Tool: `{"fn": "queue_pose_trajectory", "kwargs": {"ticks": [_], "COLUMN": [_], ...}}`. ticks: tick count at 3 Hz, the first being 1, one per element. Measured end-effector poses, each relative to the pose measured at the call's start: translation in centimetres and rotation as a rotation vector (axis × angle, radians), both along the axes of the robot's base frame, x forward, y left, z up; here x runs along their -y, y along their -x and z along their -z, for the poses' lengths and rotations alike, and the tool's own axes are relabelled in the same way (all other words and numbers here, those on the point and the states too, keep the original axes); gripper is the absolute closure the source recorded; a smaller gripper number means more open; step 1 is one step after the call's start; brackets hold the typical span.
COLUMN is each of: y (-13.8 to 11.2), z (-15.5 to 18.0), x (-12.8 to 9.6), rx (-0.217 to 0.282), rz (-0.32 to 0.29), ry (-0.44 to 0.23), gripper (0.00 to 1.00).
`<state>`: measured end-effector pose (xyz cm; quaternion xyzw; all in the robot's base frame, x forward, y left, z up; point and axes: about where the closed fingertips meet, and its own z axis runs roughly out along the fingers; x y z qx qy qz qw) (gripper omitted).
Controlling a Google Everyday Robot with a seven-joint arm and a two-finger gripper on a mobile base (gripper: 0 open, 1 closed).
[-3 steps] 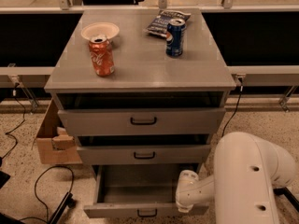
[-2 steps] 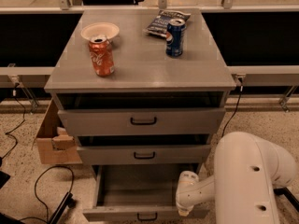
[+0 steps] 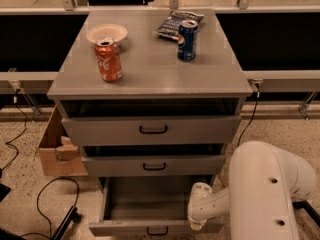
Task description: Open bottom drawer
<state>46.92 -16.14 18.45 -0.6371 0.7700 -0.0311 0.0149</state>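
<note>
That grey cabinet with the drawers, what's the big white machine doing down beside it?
A white robot arm is working on the bottom drawer, which stands pulled well out with its grey tray showing. The gripper sits low at the drawer's front right corner, close to the front panel. On the cabinet top stand a red can, a blue can, a white bowl and a snack bag, none of them being handled.

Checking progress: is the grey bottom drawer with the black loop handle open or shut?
Open: grey bottom drawer juts out, inside visible; gripper at its right front corner.
</note>
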Motion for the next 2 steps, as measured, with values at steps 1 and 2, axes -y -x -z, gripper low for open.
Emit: {"fn": "queue_pose_trajectory", "kwargs": {"ticks": [1,2], "y": [0.0,0.0], "z": [0.0,0.0], "x": [0.0,0.0], "rx": [0.0,0.0], "rz": [0.0,0.0], "ry": [0.0,0.0], "gripper": [1.0,1.0]}}
